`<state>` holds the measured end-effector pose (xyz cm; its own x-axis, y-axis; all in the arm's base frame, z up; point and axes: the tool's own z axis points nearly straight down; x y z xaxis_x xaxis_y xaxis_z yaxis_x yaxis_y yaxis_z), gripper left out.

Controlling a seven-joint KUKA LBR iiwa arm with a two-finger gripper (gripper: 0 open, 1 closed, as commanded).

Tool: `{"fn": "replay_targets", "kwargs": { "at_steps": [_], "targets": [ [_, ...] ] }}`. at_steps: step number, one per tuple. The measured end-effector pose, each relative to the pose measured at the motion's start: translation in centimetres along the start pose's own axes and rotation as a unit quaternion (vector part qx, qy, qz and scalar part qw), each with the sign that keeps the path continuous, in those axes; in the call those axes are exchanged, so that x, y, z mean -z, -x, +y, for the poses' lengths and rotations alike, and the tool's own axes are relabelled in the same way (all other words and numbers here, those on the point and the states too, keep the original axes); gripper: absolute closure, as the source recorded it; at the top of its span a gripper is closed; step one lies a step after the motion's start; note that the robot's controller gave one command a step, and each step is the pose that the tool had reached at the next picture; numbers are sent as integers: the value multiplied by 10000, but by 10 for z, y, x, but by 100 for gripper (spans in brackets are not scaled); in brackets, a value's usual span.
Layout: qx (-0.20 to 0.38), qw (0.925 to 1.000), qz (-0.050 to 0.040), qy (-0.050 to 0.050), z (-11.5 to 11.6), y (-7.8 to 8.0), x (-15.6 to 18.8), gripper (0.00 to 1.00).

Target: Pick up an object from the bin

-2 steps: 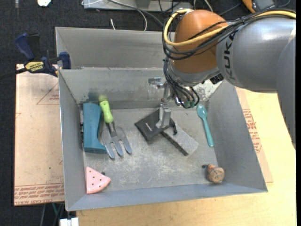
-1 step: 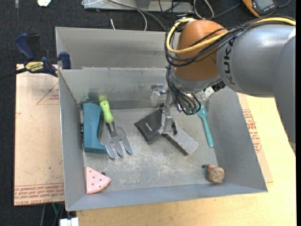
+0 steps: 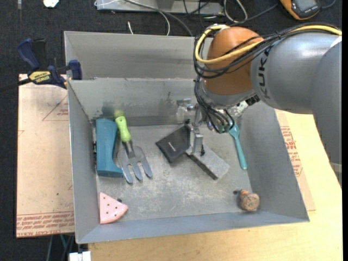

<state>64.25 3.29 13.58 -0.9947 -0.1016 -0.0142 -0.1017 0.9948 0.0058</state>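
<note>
The grey metal arm (image 3: 304, 69), with its smooth orange cover (image 3: 231, 48) and looped yellow cables, is hanging over the grey sheet-metal bin (image 3: 190, 222). Its gripper (image 3: 196, 148) is standing down on the floor at the right edge of a flat dark block (image 3: 173, 144). The block is lying tilted near the middle of the bin. Whether the gripper is apart, together or clamped on the block, I cannot tell.

Well left of the block, a long blue box (image 3: 106, 148) is lying by the wall. Just right of the block, a rough grey slab (image 3: 213, 166) is lying aslant, touching or nearly touching it. Between block and box, a metal fork (image 3: 130, 159) with a green handle is pointing its flat prongs forward. Further right of the block, past the slab, a thin teal plastic handle (image 3: 238, 148) is lying. Forward and left of the block, a pink speckled wedge (image 3: 111, 208) is resting. Forward and right of it, a small brown corky lump (image 3: 249, 200) is sitting.
</note>
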Motion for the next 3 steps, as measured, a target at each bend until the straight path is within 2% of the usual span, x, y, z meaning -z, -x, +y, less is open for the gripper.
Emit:
{"fn": "replay_targets", "kwargs": {
  "at_steps": [1, 2, 3],
  "targets": [
    [-404, 9992, -55, 3, -25, 5, -6, 0],
    [619, 9981, -30, 11, -25, 10, -41, 0],
    [488, 9988, -19, 13, -25, 8, -58, 0]
  ]
}}
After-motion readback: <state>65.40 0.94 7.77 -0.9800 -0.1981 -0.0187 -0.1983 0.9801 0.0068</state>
